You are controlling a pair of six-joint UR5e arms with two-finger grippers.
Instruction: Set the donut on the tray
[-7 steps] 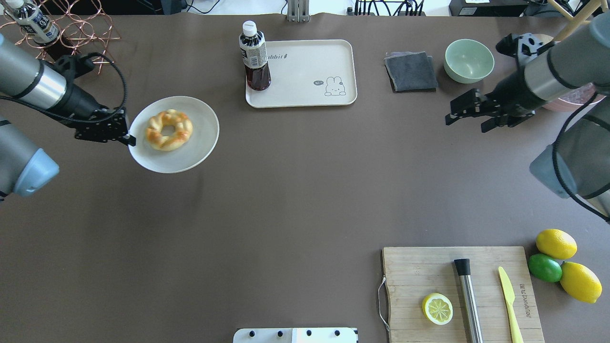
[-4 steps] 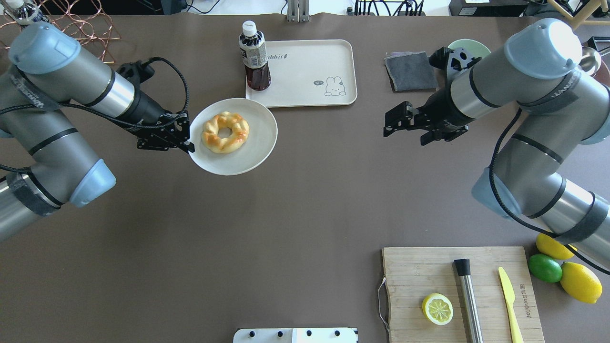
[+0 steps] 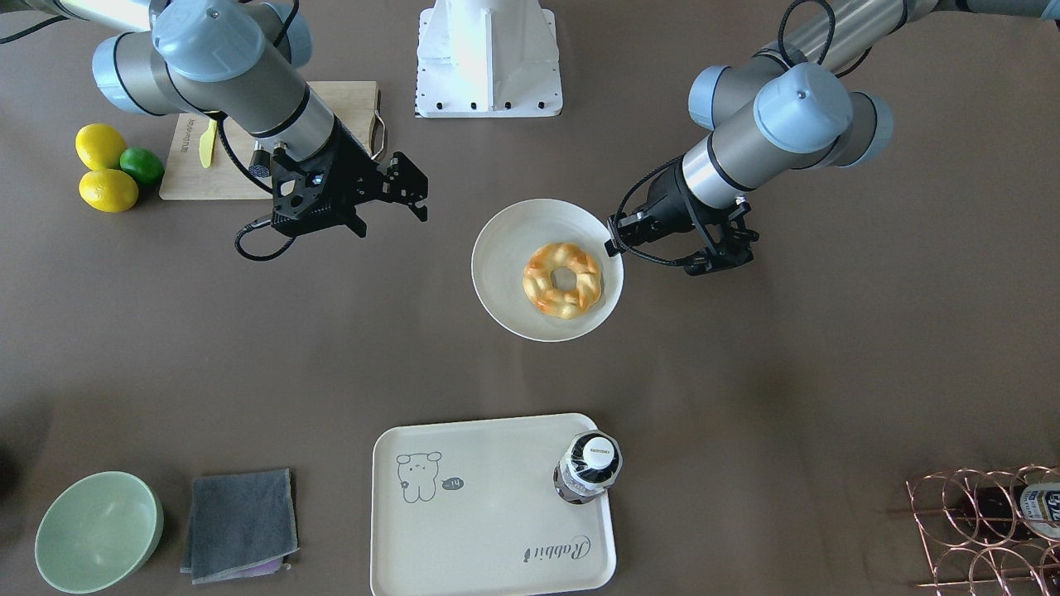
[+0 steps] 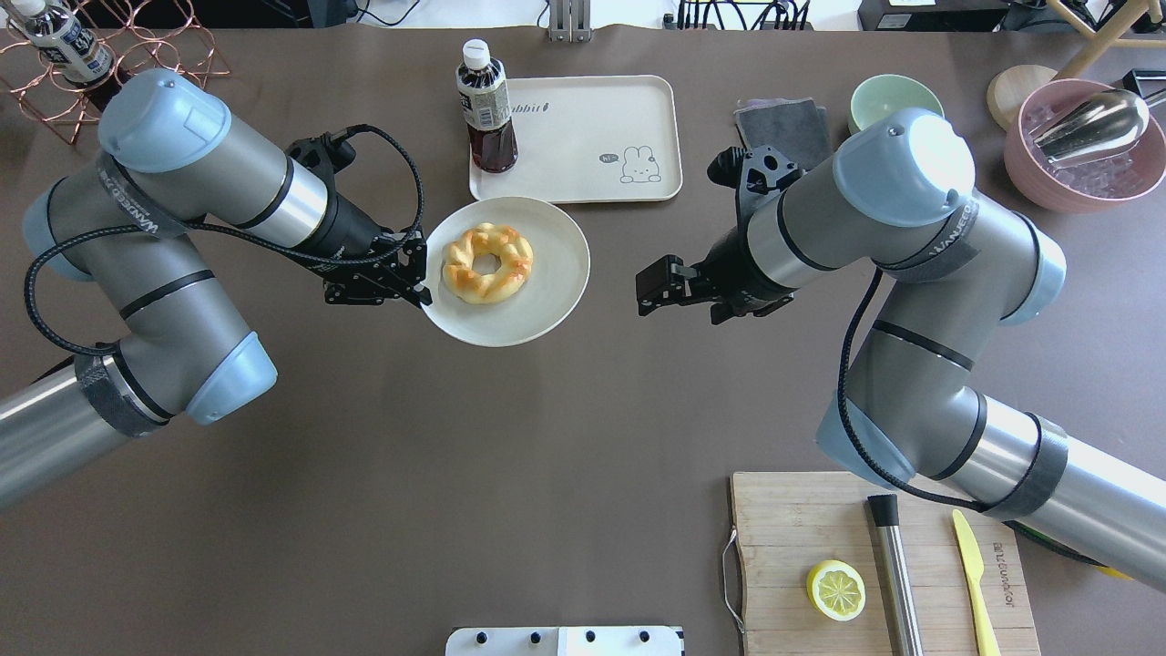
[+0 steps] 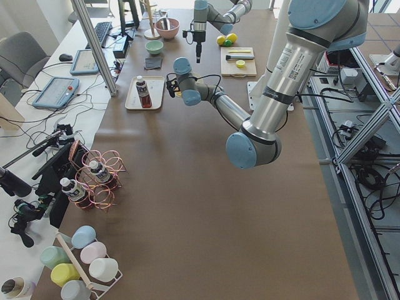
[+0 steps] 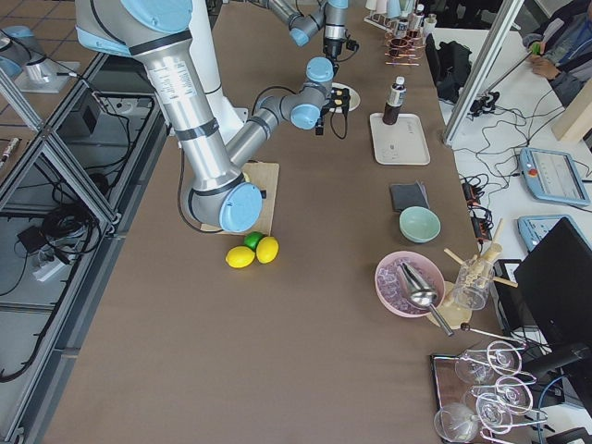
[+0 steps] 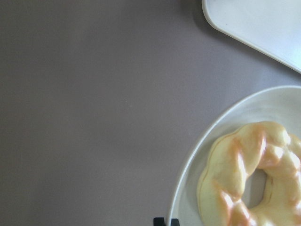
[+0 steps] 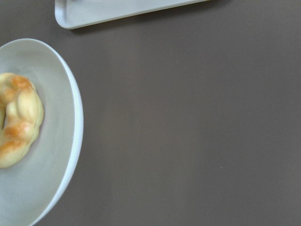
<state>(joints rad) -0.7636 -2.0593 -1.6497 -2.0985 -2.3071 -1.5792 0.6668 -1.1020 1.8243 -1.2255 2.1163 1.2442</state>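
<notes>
Gripping the rim of a white plate (image 4: 547,319) with the left fingers (image 4: 417,293), shut tight on it. Resting on that plate, just past those fingertips: the donut (image 4: 487,263). Beyond the plate, farther from both pairs: the tray (image 4: 592,137), bottle (image 4: 487,109) in one corner. Spread wide and empty over the counter (image 4: 583,410): the right fingers (image 4: 656,278), facing the plate's opposite side.

Donut (image 4: 487,262) on plate (image 4: 557,301), near tray (image 4: 583,137)
</notes>
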